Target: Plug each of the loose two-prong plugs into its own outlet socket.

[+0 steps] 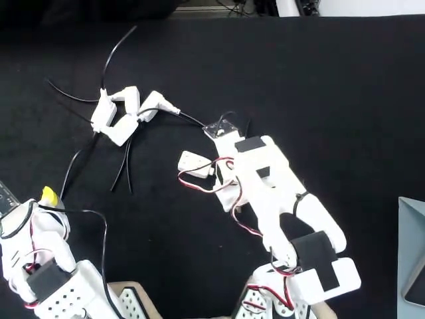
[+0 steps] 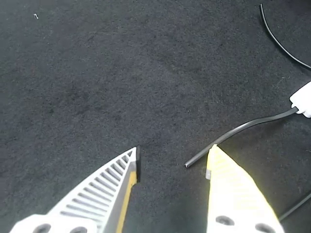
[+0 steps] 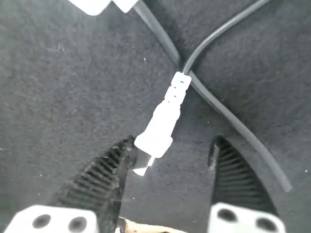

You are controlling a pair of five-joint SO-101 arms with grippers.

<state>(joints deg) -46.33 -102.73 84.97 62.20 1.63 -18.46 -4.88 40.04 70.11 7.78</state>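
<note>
From the high view, a white cluster of sockets lies toward the far left of the black surface, with a white plug just beside it and thin black cables trailing from it toward the near edge. The far right of the surface is open black cloth. The right arm stretches from the near edge to the middle. The left arm sits at the near left corner.

In the left wrist view, the left arm's fingers are spread wide over bare surface. A loose cable end lies between their tips, and a white plug body is well off to one side.

In the right wrist view, the right arm's fingers stand apart, gripping nothing. A slim white two-prong plug lies flat between them, close against one finger and apart from the other. Its black cord crosses another cable just behind it.
</note>
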